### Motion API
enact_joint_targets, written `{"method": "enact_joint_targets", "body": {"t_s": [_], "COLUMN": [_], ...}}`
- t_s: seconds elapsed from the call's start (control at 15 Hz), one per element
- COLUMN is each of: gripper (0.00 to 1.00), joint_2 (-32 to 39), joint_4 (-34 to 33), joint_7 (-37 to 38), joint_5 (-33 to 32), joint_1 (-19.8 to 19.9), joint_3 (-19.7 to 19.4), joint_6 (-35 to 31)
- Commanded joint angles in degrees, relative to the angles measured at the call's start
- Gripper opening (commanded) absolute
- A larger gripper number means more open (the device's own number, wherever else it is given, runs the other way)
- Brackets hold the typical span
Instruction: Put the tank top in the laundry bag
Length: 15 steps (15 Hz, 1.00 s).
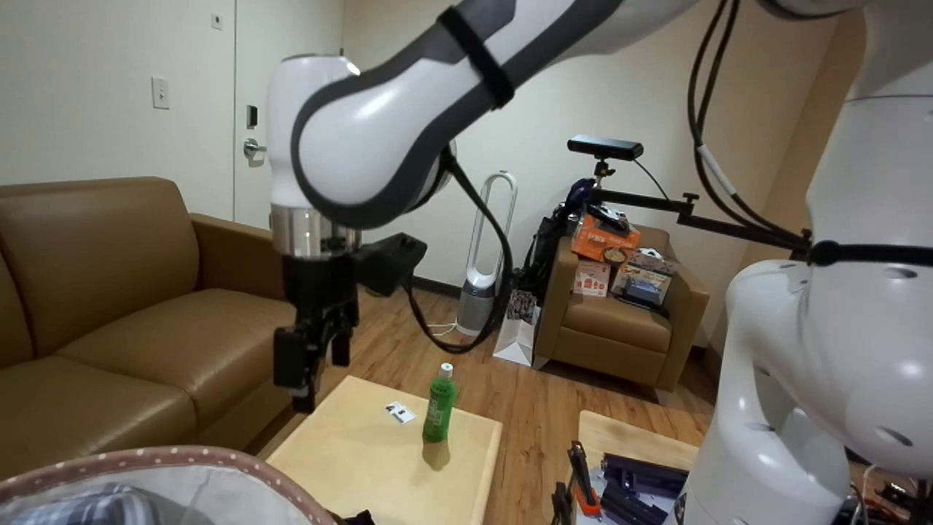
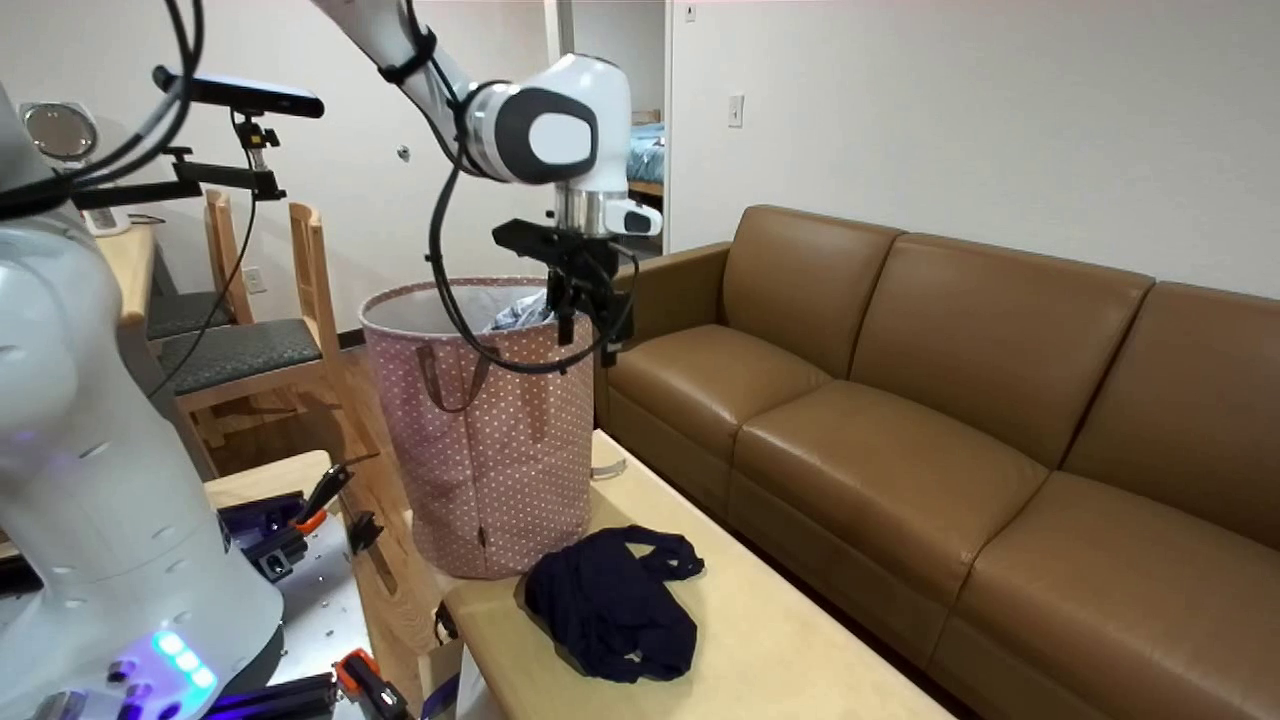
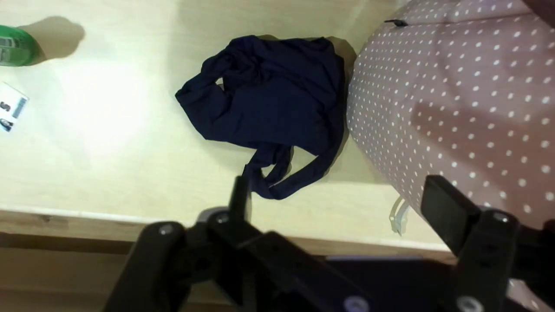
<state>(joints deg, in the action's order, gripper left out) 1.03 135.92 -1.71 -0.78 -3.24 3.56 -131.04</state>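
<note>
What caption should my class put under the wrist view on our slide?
Seen past the open gripper, a crumpled navy tank top lies on a table beside a dotted laundry bag.

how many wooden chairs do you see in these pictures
2, both in an exterior view: a nearer chair, beyond the laundry bag, and a farther chair just past that one. More may be hidden or out of frame.

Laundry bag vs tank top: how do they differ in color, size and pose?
Color: the laundry bag is dusty pink with white dots; the tank top is plain dark navy.
Size: the laundry bag is far larger; the tank top makes a small heap beside it.
Pose: the laundry bag stands upright with its mouth open; the tank top lies crumpled.
Shared: both rest on the pale table.
</note>
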Motion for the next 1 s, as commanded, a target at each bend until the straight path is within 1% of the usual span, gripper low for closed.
{"method": "enact_joint_targets", "body": {"t_s": [0.0, 0.13, 0.27, 0.33, 0.4, 0.47, 0.53, 0.67, 0.73, 0.93], "gripper": [1.00, 1.00, 1.00, 1.00, 1.00, 1.00, 1.00, 1.00, 1.00, 1.00], "joint_2": [2.2, 2.8, 1.0, 1.4, 2.6, 6.0, 7.8, 13.8, 17.6, 27.0], "joint_4": [-0.4, -0.8, -0.1, -0.1, -1.0, -2.9, -3.7, -5.6, -6.6, -10.8], "joint_7": [-0.1, -0.1, 0.9, 4.2, 4.1, 3.7, 3.6, 0.3, -2.5, -5.9], "joint_5": [0.0, 0.0, -0.6, -7.4, -9.3, -10.0, -10.7, -10.1, -9.8, -11.9], "joint_1": [-0.1, -0.1, -0.3, -0.8, -0.9, -0.7, -0.8, -0.6, -0.4, -0.7], "joint_3": [-0.1, -0.1, 0.1, 0.1, 0.1, 0.0, -0.2, -0.4, -0.2, -0.6], "joint_6": [-0.6, -0.6, -1.6, -2.7, -2.3, -1.9, -1.1, -1.5, -2.7, -3.3]}}
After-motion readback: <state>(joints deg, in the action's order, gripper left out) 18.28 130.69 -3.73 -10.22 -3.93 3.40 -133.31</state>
